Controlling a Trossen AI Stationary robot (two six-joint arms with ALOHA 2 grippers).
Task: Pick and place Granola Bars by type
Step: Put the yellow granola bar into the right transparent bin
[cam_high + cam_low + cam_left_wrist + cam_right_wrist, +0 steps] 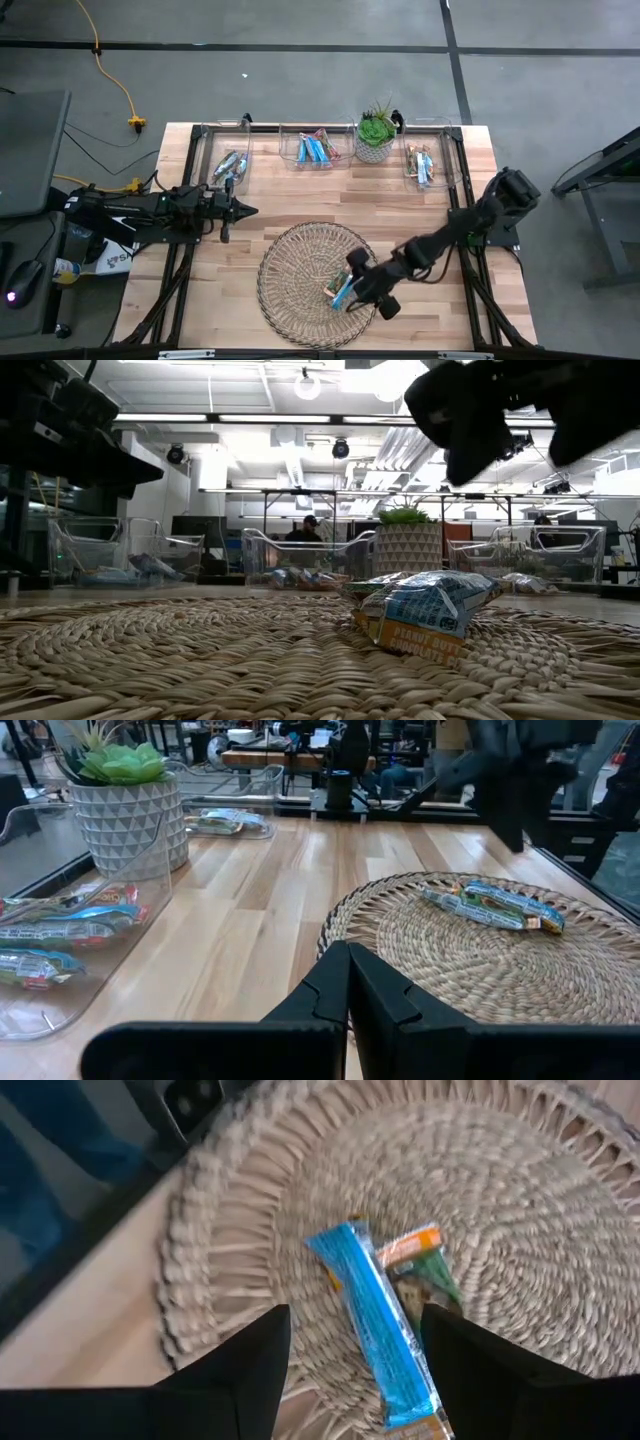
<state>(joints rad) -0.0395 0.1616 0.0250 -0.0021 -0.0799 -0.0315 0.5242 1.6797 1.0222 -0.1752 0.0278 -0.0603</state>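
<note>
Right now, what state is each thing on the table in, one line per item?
Left pincer: shut, empty, over bare wood beside the mat.
Right pincer: open, hovering above the blue bar.
Blue granola bar: lying on the woven mat, partly overlapping the tan bar.
Tan granola bar: lying flat on the mat.
Three clear bins: each holding bars.
Potted plant: upright.

- Pretty sure I'm parked in a robotics lab or open workshop, not anyone's home.
- Bare grey concrete floor all around my butcher-block tabletop, with dark tape lines across it.
- A yellow extension cable snakes over the floor.
- The ceiling is open, with exposed ducts and strip lights.
- Behind me are more workbenches with monitors, and a person sits at one.
</note>
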